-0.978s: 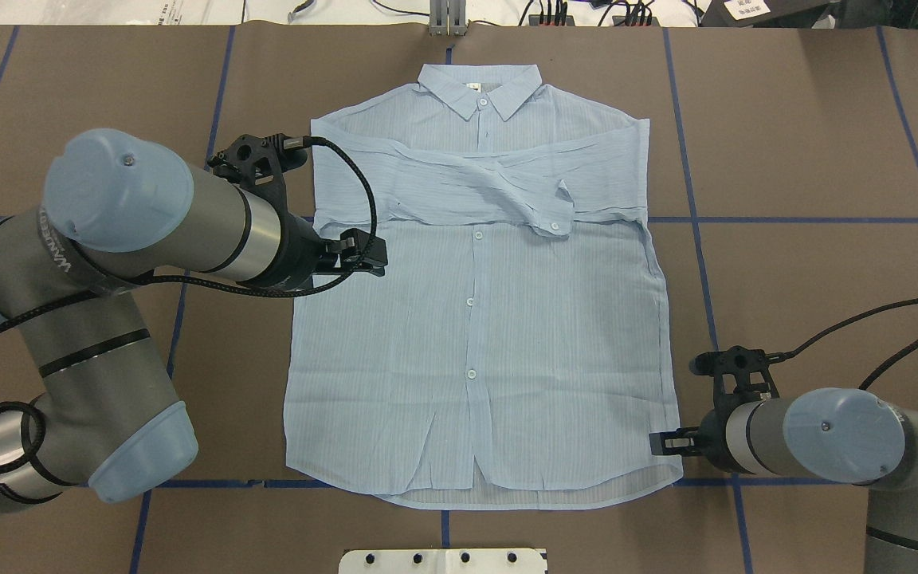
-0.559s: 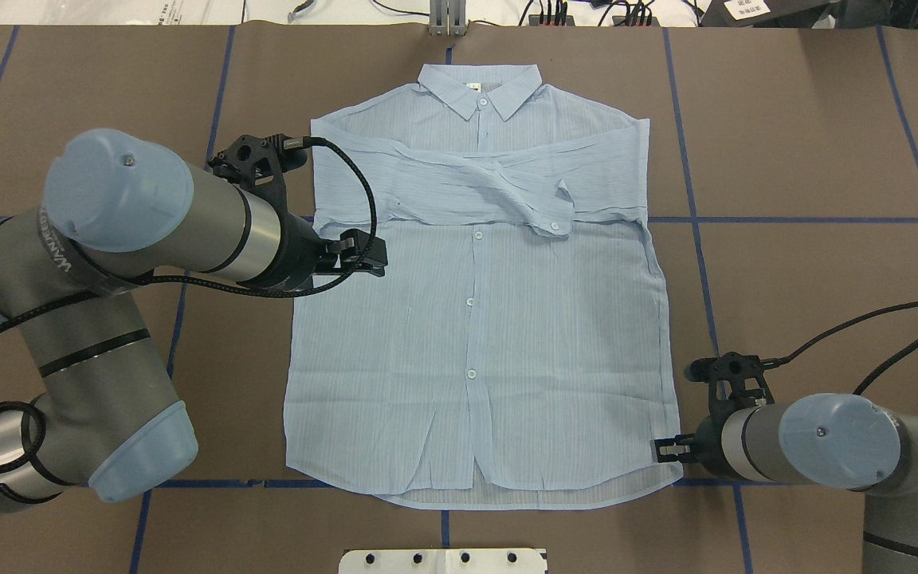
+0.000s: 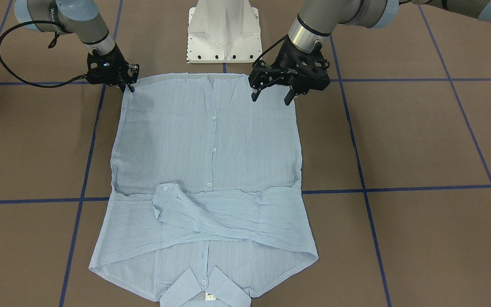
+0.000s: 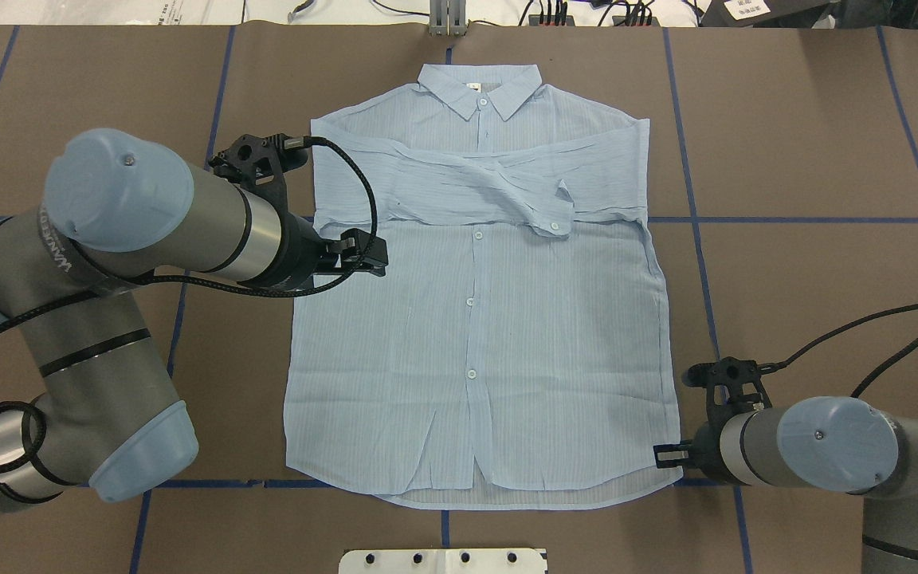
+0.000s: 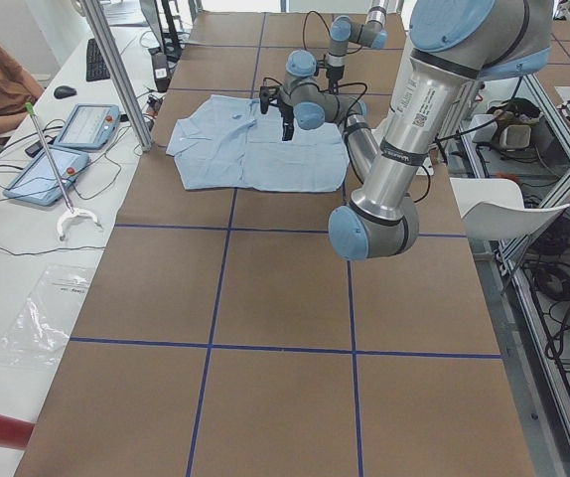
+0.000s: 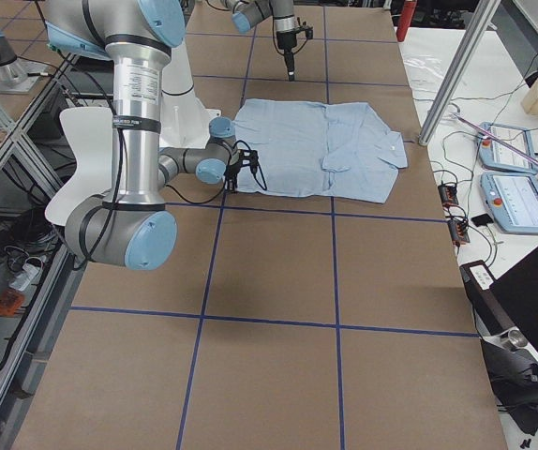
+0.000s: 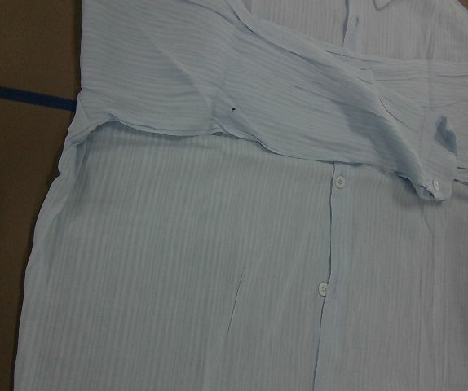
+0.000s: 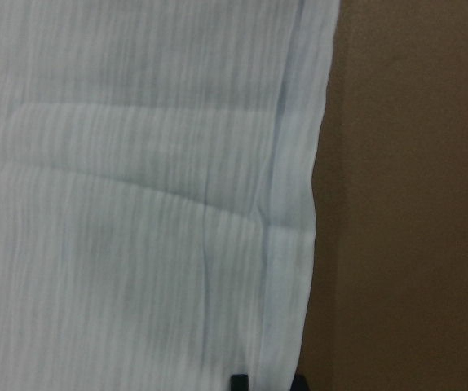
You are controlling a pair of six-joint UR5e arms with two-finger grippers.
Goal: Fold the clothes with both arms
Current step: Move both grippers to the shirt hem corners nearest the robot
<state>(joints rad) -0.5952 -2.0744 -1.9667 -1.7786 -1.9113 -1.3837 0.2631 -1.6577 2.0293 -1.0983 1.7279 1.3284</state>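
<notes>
Shirt: the pale blue button-up shirt (image 4: 475,335) is lying flat on the brown table cover (image 4: 810,143), buttons up, sleeves crossing the chest.
Long axis: running straight away from the robot, collar (image 4: 480,86) far, hem (image 4: 539,493) near.
Right gripper: the right gripper (image 4: 661,456) is sitting low at the hem's right corner, fingers slightly apart and straddling the side edge (its wrist view shows this).
Left gripper: the left gripper (image 3: 271,99) is hovering, fingers wide apart, over the shirt's left side, well up from the hem's left corner (image 4: 288,466).
Nearer arm: the right; the left is probably needing to come back toward the robot.
</notes>
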